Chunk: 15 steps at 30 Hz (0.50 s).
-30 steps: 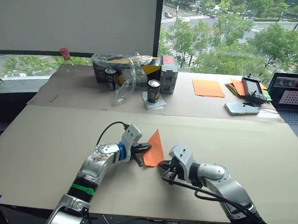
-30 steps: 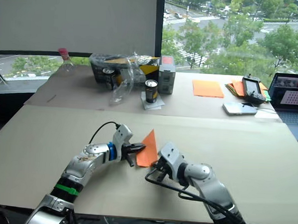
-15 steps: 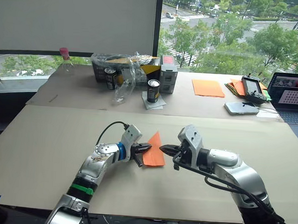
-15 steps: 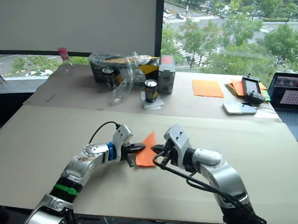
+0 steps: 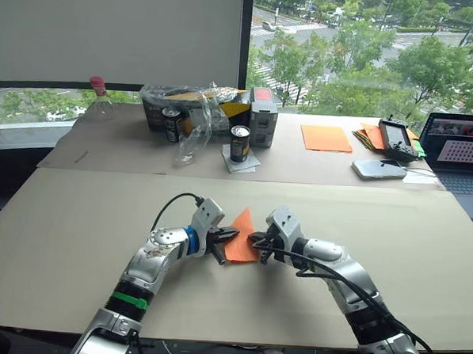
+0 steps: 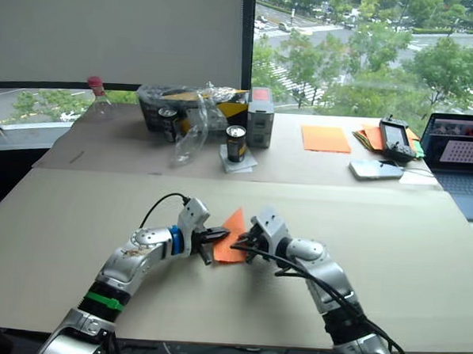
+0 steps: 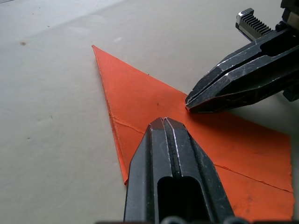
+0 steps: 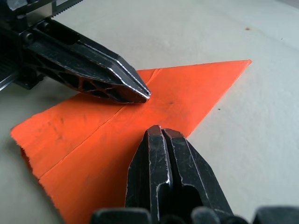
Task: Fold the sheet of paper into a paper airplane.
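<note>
Two robot arms meet over a folded orange paper airplane (image 5: pixel 242 239) lying flat on a wide beige table (image 5: pixel 76 216). The paper sits near the middle of the table's near half. It forms a narrow wedge whose sharp tip points toward the far side, and crease lines run along its length.

The left gripper (image 7: pixel 164 122) reaches in from the left with its two black fingers pressed together, their tips resting on the paper close to its left edge. The right gripper (image 8: pixel 160 131) reaches in from the right, its fingers likewise pressed together with no gap between them, tips down on the paper's right part. The two sets of tips come close to each other over the middle of the wedge without touching. Neither gripper pinches the paper; both only press on its top surface.

On a second table surface farther back stand a plastic bottle with a pink cap (image 5: pixel 96 97) at the far left, a box wrapped in clear plastic (image 5: pixel 194 110), and a dark can (image 5: pixel 240 144) on a white napkin. Farther right lie a smooth paler orange sheet (image 5: pixel 326 138), a stack of coloured papers (image 5: pixel 371 137), a black handheld controller (image 5: pixel 399 139), a phone (image 5: pixel 380 169) and an open laptop (image 5: pixel 463 153). Beyond the window, green trees and a street show.
</note>
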Each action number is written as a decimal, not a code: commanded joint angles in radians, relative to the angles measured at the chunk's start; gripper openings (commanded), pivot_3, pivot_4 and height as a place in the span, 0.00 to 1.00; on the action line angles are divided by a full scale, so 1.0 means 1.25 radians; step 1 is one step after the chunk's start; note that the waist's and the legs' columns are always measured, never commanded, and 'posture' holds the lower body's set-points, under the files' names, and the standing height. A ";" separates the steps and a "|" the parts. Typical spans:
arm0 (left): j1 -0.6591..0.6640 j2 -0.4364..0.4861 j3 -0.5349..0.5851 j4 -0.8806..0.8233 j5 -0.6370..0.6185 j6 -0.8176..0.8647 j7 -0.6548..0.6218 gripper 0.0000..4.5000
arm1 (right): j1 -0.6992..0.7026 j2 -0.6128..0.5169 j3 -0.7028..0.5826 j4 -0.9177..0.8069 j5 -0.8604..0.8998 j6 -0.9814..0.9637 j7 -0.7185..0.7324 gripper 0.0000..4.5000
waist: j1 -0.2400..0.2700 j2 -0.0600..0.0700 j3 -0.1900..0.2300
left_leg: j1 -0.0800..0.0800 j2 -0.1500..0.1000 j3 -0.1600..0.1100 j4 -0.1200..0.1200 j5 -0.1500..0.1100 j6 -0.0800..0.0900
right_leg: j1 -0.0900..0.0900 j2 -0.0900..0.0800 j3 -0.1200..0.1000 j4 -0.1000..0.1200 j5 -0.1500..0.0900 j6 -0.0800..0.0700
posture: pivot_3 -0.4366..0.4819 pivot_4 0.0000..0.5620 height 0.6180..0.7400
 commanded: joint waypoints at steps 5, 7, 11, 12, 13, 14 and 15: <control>-0.018 0.011 -0.002 -0.018 0.001 -0.015 -0.009 0.00 | -0.115 0.051 -0.021 0.211 -0.048 -0.113 -0.037 0.01 | 0.000 0.000 0.000 | 0.000 0.000 0.000 0.000 0.000 0.000 | 0.000 0.000 0.000 0.000 0.000 0.000 | 0.48 0.27 0.93; -0.021 0.013 -0.001 -0.016 0.001 -0.014 -0.010 0.00 | -0.145 0.065 -0.031 0.261 -0.053 -0.140 -0.048 0.01 | 0.000 0.000 0.000 | 0.000 0.000 0.000 0.000 0.000 0.000 | 0.000 0.000 0.000 0.000 0.000 0.000 | 0.48 0.27 0.93; -0.027 0.016 0.000 -0.010 0.007 -0.018 -0.006 0.00 | -0.185 0.081 -0.054 0.306 -0.051 -0.180 -0.051 0.01 | -0.001 0.000 0.000 | -0.001 0.000 0.000 0.000 0.000 0.000 | -0.001 0.000 0.000 0.000 0.000 0.000 | 0.48 0.27 0.93; -0.029 0.016 0.000 -0.008 0.006 -0.017 -0.007 0.00 | -0.181 0.079 -0.056 0.295 -0.050 -0.177 -0.047 0.01 | 0.000 0.000 0.000 | -0.001 0.000 0.000 0.000 0.000 0.000 | -0.001 0.000 0.000 0.000 0.000 0.000 | 0.48 0.27 0.93; -0.033 0.015 0.000 -0.004 0.007 -0.019 -0.006 0.00 | -0.175 0.075 -0.055 0.279 -0.050 -0.174 -0.038 0.01 | 0.000 0.000 0.000 | -0.001 0.000 0.000 0.000 0.000 0.000 | -0.001 0.000 0.000 0.000 0.000 -0.001 | 0.48 0.27 0.93; -0.037 0.013 0.001 0.001 0.009 -0.020 -0.005 0.00 | -0.166 0.070 -0.052 0.261 -0.049 -0.171 -0.028 0.01 | 0.001 0.000 0.000 | -0.001 0.000 0.000 0.000 0.000 0.000 | -0.001 0.000 0.000 0.000 0.000 -0.001 | 0.48 0.27 0.93; -0.041 0.011 0.001 0.007 0.010 -0.022 -0.004 0.00 | -0.152 0.067 -0.052 0.232 -0.042 -0.164 -0.017 0.01 | 0.001 0.000 0.000 | -0.001 0.000 0.000 0.000 0.000 0.000 | -0.001 0.000 0.000 0.000 0.000 0.000 | 0.48 0.27 0.93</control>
